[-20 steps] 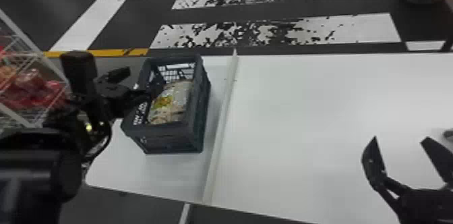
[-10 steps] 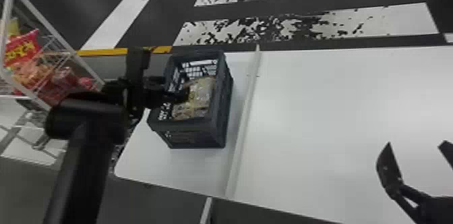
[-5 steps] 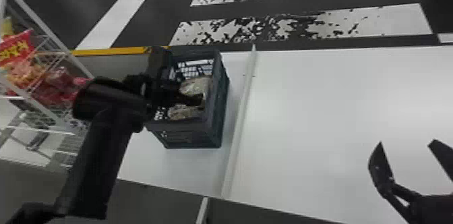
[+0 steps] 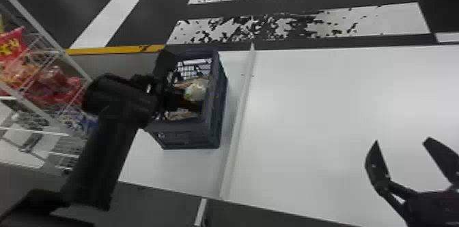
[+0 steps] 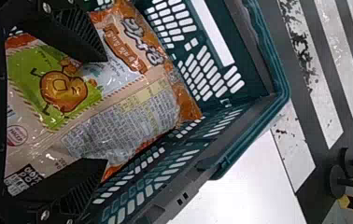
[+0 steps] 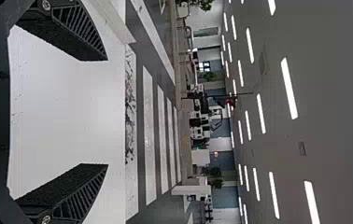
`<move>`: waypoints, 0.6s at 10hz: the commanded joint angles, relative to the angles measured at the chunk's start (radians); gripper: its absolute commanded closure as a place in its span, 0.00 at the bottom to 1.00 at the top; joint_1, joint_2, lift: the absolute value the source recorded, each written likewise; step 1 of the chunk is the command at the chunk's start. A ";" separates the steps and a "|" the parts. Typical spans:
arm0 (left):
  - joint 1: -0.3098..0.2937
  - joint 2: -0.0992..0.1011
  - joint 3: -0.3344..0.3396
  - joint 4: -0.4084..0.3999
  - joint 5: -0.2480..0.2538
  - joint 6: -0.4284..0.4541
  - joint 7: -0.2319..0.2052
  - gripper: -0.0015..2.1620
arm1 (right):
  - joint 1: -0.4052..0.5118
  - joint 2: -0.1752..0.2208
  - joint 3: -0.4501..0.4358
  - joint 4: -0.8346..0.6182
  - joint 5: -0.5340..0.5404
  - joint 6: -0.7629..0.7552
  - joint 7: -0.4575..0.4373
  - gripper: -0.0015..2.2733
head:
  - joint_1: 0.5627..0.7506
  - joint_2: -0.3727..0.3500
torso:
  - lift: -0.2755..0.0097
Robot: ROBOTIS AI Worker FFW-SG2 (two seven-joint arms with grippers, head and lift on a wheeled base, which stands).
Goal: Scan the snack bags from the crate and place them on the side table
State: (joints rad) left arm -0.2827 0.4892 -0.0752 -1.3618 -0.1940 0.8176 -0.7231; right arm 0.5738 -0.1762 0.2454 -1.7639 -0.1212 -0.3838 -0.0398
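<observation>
Inside the crate, on the left part of the tabletop toward its far edge: a snack bag, glossy and puffed, creases catching the light. Cream ground, orange ends. A green panel carries a round orange cartoon figure; beside it, a grey block of small print, a round red stamp and a square code. One orange end lies by the crate's slotted wall. Paler wrapper also shows toward the crate's near rim – cannot tell if it is a second bag.

Left gripper reaches down into the crate. Its ribbed fingers stand wide apart, the bag showing between them; contact cannot be told.

Crate is dark blue-green, lattice-sided, upright, left of a raised pale strip that runs from the tabletop's far edge to its near edge.

Right gripper is over the tabletop toward the near right corner, well apart from the crate – fingers spread, only white surface between.

Beyond the tabletop's left side, a wire rack with red-wrapped packs.
</observation>
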 commanded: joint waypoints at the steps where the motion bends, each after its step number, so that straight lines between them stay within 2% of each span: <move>1: -0.019 -0.001 -0.001 0.035 -0.015 0.013 -0.029 0.35 | -0.005 0.000 0.002 0.004 -0.002 0.012 0.003 0.03 | 0.70 0.94 | 0.68; 3: -0.033 -0.001 0.000 0.063 -0.025 0.007 -0.067 0.63 | -0.008 0.000 0.002 0.011 -0.008 0.012 0.006 0.03 | 0.70 0.95 | 0.68; 4: -0.007 -0.012 0.037 0.033 0.002 0.010 0.025 0.99 | -0.009 0.001 0.003 0.014 -0.006 0.012 0.006 0.03 | 0.70 0.95 | 0.68; 6: 0.030 -0.008 0.126 -0.036 0.100 0.013 0.042 0.99 | -0.008 0.001 0.005 0.014 -0.008 0.012 0.004 0.03 | 0.70 0.98 | 0.68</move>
State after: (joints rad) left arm -0.2623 0.4798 0.0219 -1.3776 -0.1244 0.8293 -0.6789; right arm 0.5648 -0.1754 0.2500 -1.7505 -0.1288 -0.3720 -0.0351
